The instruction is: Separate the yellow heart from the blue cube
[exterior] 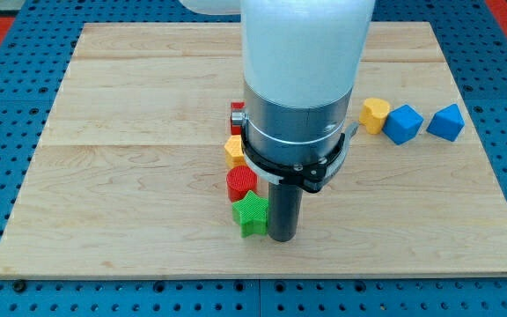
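Note:
The yellow heart (pixel 375 114) lies at the view's right, touching the left side of the blue cube (pixel 403 124). A second blue block (pixel 446 122) lies just right of the cube. My tip (pixel 282 236) is at the lower middle of the board, right beside the green star (pixel 251 214) and far left of the heart and cube. The arm's white and grey body hides the board behind it.
A red cylinder (pixel 241 183) sits just above the green star. A yellow block (pixel 234 151) and a red block (pixel 236 113) are partly hidden at the arm's left edge. The wooden board (pixel 130 176) lies on a blue pegboard.

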Motion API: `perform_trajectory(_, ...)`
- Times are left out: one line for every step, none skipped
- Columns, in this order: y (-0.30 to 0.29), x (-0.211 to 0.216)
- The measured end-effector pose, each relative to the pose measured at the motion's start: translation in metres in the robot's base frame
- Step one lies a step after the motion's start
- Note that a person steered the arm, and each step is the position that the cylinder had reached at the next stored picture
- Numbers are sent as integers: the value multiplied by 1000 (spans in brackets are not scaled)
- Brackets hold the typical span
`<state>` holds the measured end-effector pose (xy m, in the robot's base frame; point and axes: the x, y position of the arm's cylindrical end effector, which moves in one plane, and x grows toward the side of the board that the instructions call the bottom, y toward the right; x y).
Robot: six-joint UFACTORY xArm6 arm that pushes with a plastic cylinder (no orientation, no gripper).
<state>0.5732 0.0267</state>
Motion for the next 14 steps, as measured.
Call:
perform_trajectory(0,0)
perform_trajectory(40,-6)
perform_trajectory(96,-78)
perform_trajectory(110,-68)
perform_trajectory(193,-29)
perform_trajectory(263,-49)
perform_trajectory(271,-68)
perform_trajectory(272,-137)
perform_trajectory(272,-159)
perform_trajectory(272,-192)
perform_trajectory(269,-185)
perform_trajectory(233,-159)
perform_trajectory(183,-130)
perform_trajectory(149,-128)
